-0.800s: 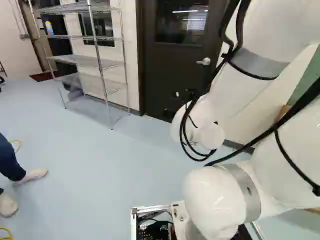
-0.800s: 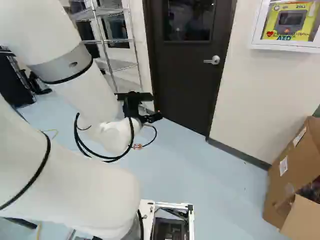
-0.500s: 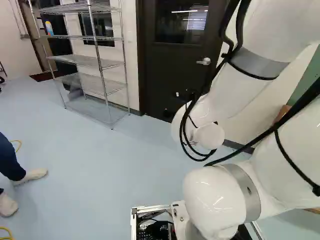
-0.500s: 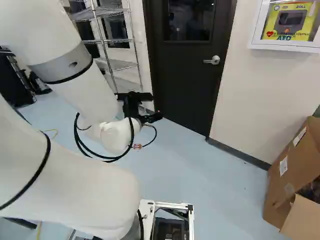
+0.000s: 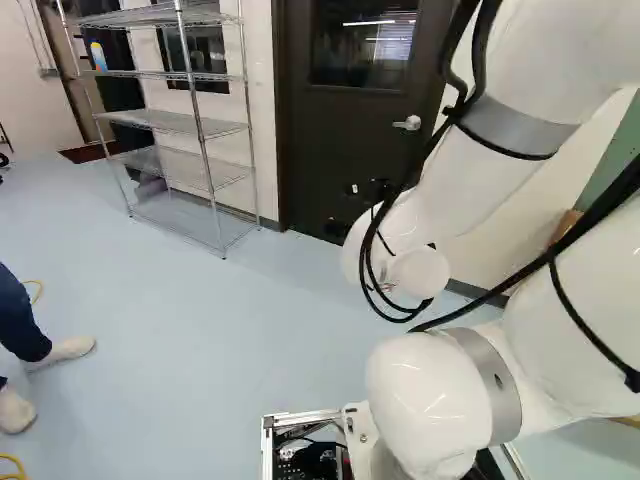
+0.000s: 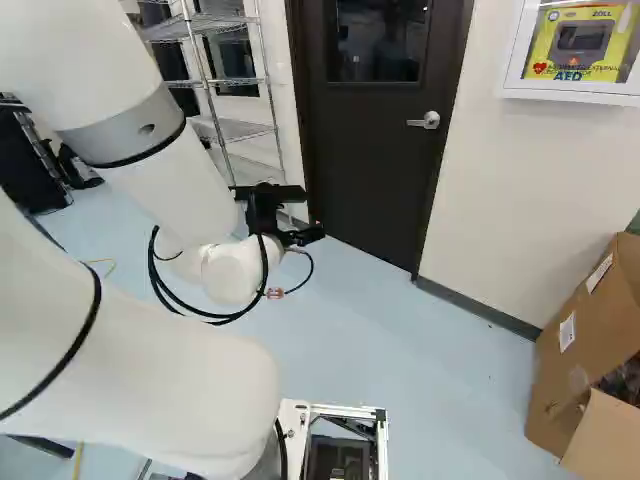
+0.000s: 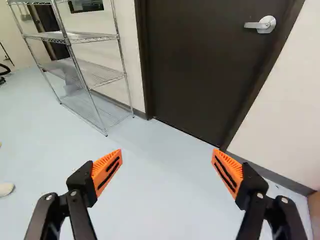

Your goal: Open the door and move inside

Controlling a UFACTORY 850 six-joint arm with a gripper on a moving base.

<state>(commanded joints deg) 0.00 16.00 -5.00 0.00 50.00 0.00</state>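
The brown door (image 6: pixel 380 150) is shut in its dark frame, straight ahead of the robot. It has 1 window (image 6: pixel 378 40) up high and 1 silver handle (image 6: pixel 427 120). The handle is on the side of the door away from the wire shelf (image 5: pixel 180 123).

The white arm (image 6: pixel 165 195) reaches out toward the door. At its end, the black gripper (image 6: pixel 312 212) is low down, well below the handle and apart from it. In the wrist view, its 2 fingers are spread wide, with nothing pinched between their orange pads (image 7: pixel 106 172). The pale blue floor (image 7: pixel 160 200) shows in the gap, and the bottom of the door is ahead of them. Black cords (image 6: pixel 215 318) loop by the end of the arm.

The tall wire shelf stands on the floor by the white wall (image 5: pixel 262 110), next to the door. A small bottle (image 5: pixel 98 57) sits on it. At the right of the right base view, a white case (image 6: pixel 575 50) with a yellow thing in it hangs on the wall. Below it, a big open cardboard box (image 6: pixel 580 350) stands on the floor.
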